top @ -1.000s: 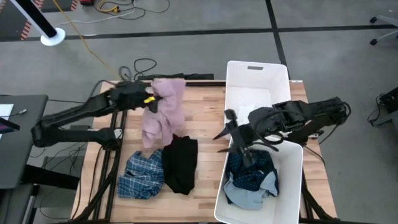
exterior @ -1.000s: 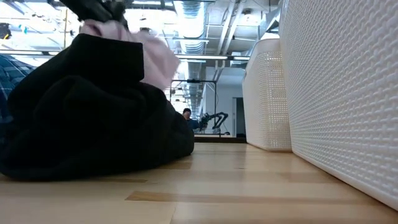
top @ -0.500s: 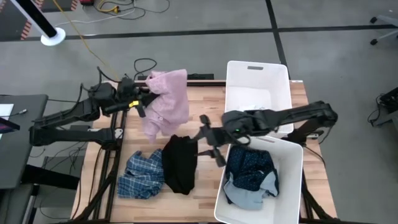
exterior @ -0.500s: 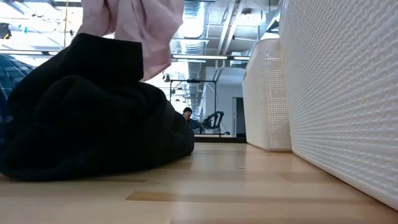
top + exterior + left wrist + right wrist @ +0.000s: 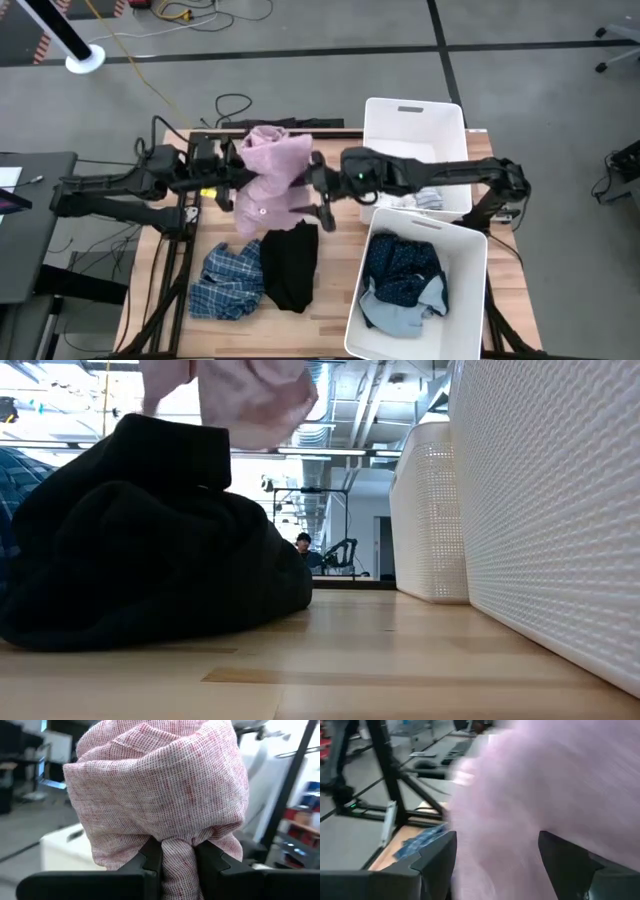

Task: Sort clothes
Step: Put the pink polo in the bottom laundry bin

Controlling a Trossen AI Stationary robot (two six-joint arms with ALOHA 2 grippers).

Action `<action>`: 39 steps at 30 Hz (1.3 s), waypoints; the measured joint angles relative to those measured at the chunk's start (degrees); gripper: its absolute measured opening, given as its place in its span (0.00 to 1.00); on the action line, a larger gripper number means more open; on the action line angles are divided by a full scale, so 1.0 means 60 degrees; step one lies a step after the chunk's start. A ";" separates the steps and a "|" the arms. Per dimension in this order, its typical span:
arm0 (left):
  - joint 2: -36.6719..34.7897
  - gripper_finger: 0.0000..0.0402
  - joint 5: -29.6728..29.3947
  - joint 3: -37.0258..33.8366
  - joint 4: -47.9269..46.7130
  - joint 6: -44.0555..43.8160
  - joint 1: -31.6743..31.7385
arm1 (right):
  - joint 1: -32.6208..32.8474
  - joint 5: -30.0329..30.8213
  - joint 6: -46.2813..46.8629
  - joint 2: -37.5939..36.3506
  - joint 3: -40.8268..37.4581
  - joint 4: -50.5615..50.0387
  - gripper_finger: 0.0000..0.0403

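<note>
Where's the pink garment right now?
The pink garment hangs above the table's back-left part in the high view, pinched by the left gripper, with the open right gripper at its other side, above the black garment.

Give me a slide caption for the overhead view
Left gripper holds up the pink garment while the open right gripper reaches for it.

High view: overhead, straight down on the wooden slatted tabletop (image 5: pixel 330 300). Low view: tabletop level, facing the room, crumpled black fabric garment (image 5: pixel 140 550) close. Each wrist view sits just behind its tool; both share the pink woven fabric garment (image 5: pixel 160 790).
</note>
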 joint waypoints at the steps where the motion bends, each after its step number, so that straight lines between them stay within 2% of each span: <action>1: 0.0014 0.14 0.0001 0.0000 0.0155 0.0136 -0.0164 | -0.0111 0.0002 0.0077 0.0000 0.0000 0.0028 0.74; 11: 0.0444 0.14 0.0237 0.0004 0.1194 0.1381 -0.1592 | -0.0404 -0.0234 -0.0021 0.0000 0.0000 0.0712 0.74; 19: 0.1547 0.14 0.0836 0.0296 0.1773 0.1473 -0.1737 | -0.0407 -0.1884 0.0383 0.0667 0.0004 0.2140 0.74; 25: 0.2595 0.14 0.1489 0.0889 0.1717 0.1289 -0.1839 | -0.0238 -0.2150 0.0567 0.0819 0.0000 0.1646 0.71; 30: 0.3041 0.14 0.1594 0.1329 0.1250 0.1519 -0.1951 | 0.0288 -0.2022 -0.0080 0.0524 -0.0004 0.1014 0.56; 36: 0.3299 0.14 0.2120 0.1613 0.1217 0.1582 -0.1955 | 0.0749 -0.1950 -0.0530 0.0437 -0.0004 0.0969 0.24; 39: 0.3377 0.14 0.2156 0.1687 0.1186 0.1566 -0.1984 | 0.0770 -0.1990 -0.0773 0.0424 -0.0004 0.0842 0.10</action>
